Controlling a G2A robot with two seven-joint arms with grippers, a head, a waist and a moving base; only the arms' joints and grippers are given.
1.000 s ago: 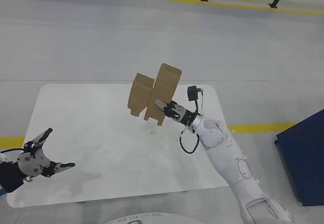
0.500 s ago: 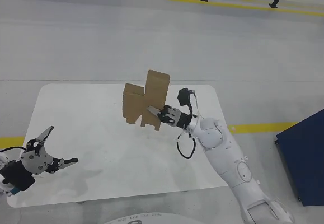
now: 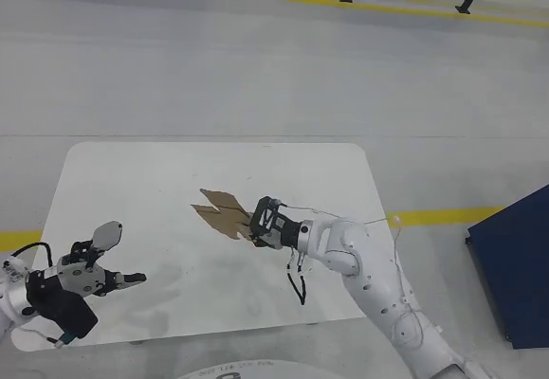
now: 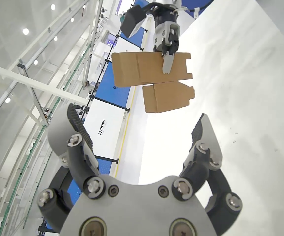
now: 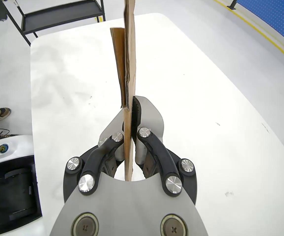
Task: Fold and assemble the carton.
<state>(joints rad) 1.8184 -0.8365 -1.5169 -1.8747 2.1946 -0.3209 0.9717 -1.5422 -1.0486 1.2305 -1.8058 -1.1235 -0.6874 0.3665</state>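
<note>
left gripper [image 4: 137, 116]: fingers spread wide, holding nothing, well apart from the work. right gripper [image 5: 129, 104]: fingers clamped on one edge of the flat brown corrugated cardboard carton [image 5: 129, 50], which extends beyond the fingertips over the white rounded table [image 3: 160, 189]. recommended: bring the open fingers to a free panel, grip beside a crease, and fold against the clamp.
</note>
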